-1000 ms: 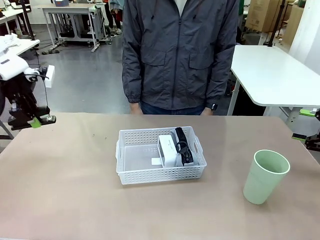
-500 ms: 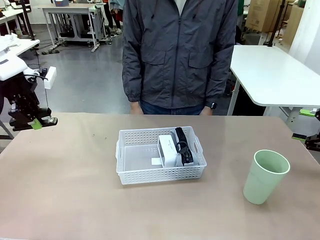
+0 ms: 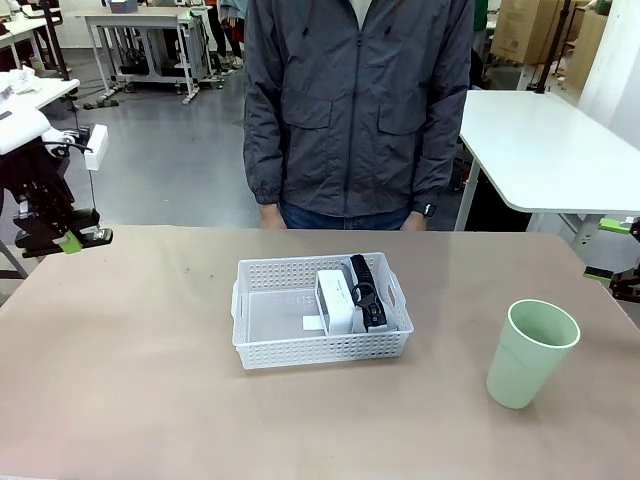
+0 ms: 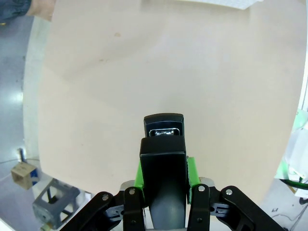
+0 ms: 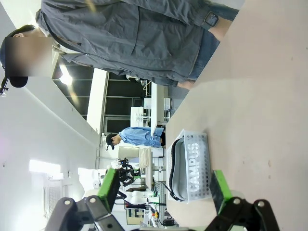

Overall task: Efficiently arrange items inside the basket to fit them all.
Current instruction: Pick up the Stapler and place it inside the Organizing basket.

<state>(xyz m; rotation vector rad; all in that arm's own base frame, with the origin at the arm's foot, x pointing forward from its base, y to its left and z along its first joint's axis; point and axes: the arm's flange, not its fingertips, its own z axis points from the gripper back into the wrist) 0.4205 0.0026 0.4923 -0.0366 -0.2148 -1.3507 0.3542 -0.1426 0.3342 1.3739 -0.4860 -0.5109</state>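
The white basket sits mid-table. Inside it a white box stands on edge, and to its right lies the grey pouch, of which the black strap and ring show. From the side, the basket shows the letters CAMPUS. A pale green cup stands upright on the table at the right. My left gripper hovers at the table's far left edge, shut on the black stapler. At the table's right edge my right gripper is open with nothing in it.
A person in a dark grey jacket stands at the far side behind the basket, hands down. The basket's left half is bare. A white table stands behind at the right.
My left gripper with the stapler has barely moved. Basket, cup and right gripper have not moved.
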